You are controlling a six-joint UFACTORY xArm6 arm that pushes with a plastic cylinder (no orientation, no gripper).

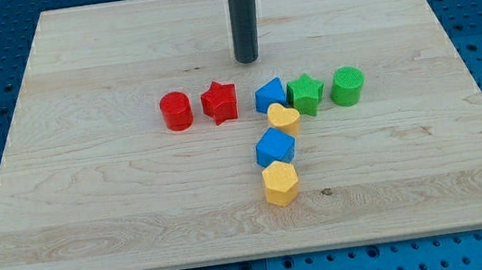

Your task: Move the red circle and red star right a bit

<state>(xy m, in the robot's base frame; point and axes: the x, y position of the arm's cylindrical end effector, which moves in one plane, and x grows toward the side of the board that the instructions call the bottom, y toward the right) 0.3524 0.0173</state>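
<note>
The red circle (176,111) sits left of the board's middle, with the red star (220,101) just to its right, a small gap between them. My tip (248,60) rests on the board above and to the right of the red star, apart from every block. A blue block (270,94) stands right of the red star, close to it.
A green star (306,94) and a green circle (346,86) continue the row to the right. A yellow heart (284,118), a blue cube-like block (275,146) and a yellow hexagon (280,184) run downward. The wooden board (94,220) ends at blue table edges.
</note>
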